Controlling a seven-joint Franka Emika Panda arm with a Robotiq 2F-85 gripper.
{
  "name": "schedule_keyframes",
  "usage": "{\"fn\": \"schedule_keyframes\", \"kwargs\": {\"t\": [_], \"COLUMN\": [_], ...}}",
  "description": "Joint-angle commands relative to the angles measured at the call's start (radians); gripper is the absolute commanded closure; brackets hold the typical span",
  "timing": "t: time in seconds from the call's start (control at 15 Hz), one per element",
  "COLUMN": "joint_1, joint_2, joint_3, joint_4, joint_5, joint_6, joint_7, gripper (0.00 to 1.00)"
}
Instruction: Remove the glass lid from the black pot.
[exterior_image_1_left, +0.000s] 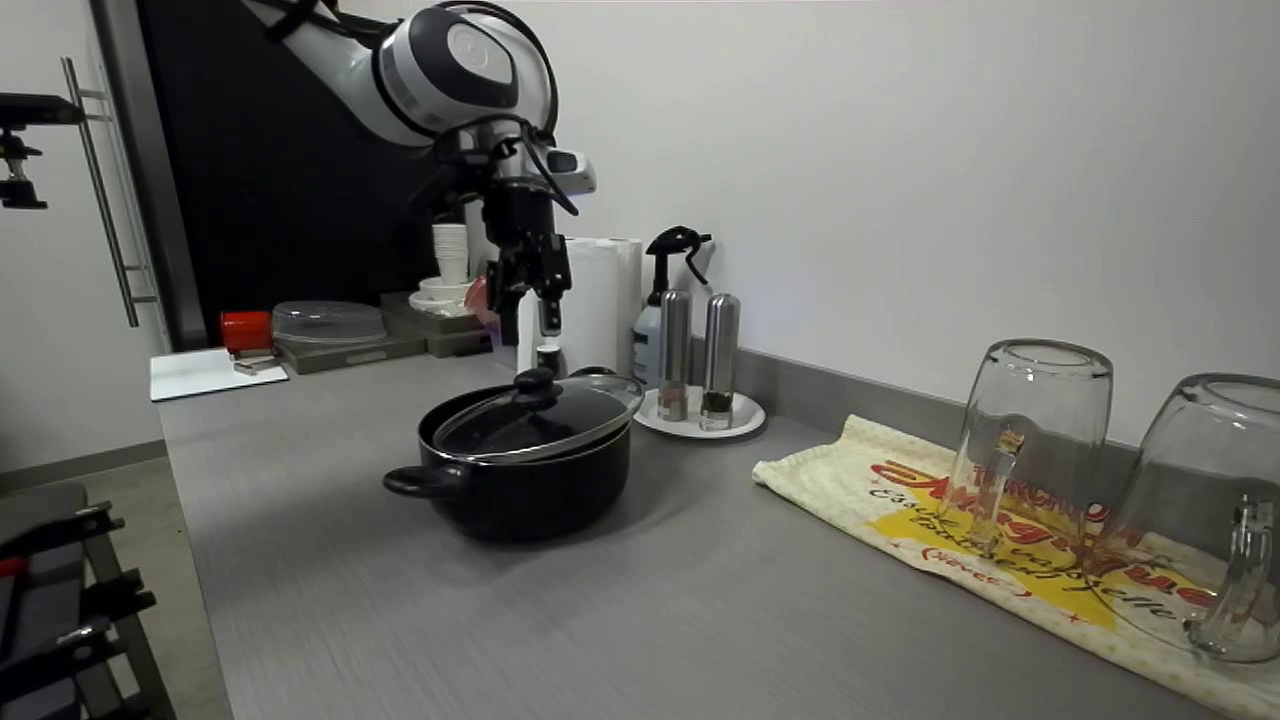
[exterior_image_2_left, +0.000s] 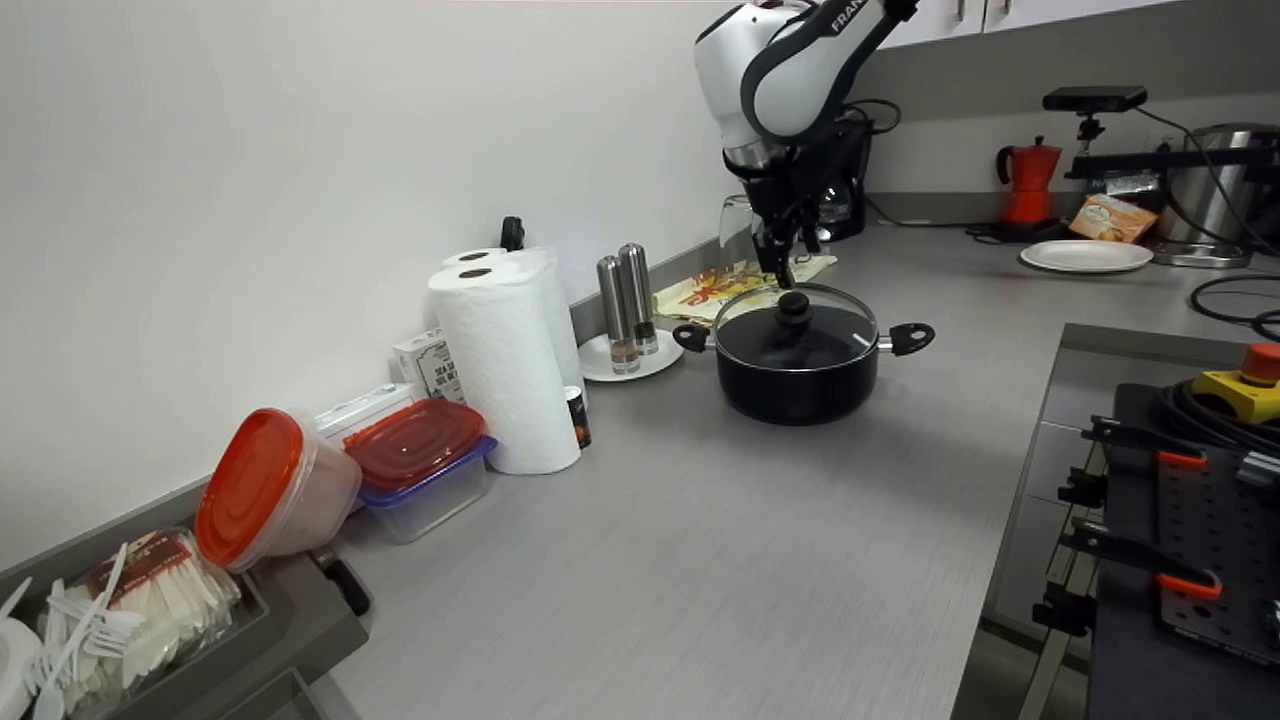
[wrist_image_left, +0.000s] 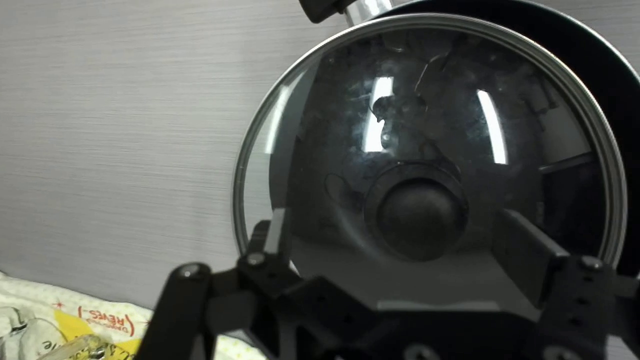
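Note:
The glass lid (exterior_image_1_left: 490, 432) with its black knob (exterior_image_1_left: 536, 385) lies askew on the black pot (exterior_image_1_left: 530, 500). In that exterior view one edge dips inside the rim and the opposite edge stands raised. The lid (exterior_image_2_left: 760, 340) and pot (exterior_image_2_left: 797, 398) also show in an exterior view. In the wrist view the lid (wrist_image_left: 425, 125) is off-centre, and a dark strip of the pot (wrist_image_left: 612, 80) shows beside it. My gripper (exterior_image_1_left: 530, 328) is open and empty above the knob, in both exterior views (exterior_image_2_left: 780, 270). In the wrist view its fingers (wrist_image_left: 392, 225) stand wide on either side of the knob, apart from it.
Two steel mills (exterior_image_1_left: 718, 350) stand on a white plate (exterior_image_1_left: 752, 420) beside the pot. Upturned glass mugs (exterior_image_1_left: 1030, 440) stand on a printed towel (exterior_image_1_left: 860, 470) by the wall. Paper rolls (exterior_image_2_left: 505, 370) and plastic containers (exterior_image_2_left: 430, 500) line the wall.

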Motion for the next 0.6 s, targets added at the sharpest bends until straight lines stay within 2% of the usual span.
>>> {"fn": "schedule_keyframes", "kwargs": {"t": [0.0,0.53], "joint_1": [0.023,0.028], "joint_2": [0.027,0.061], "joint_3": [-0.006,-0.014], "joint_4": [0.037,0.031], "joint_5": [0.046,0.066], "joint_6": [-0.030,-0.022], "joint_7": [-0.013,-0.012], "gripper": [0.00,0.00]}}
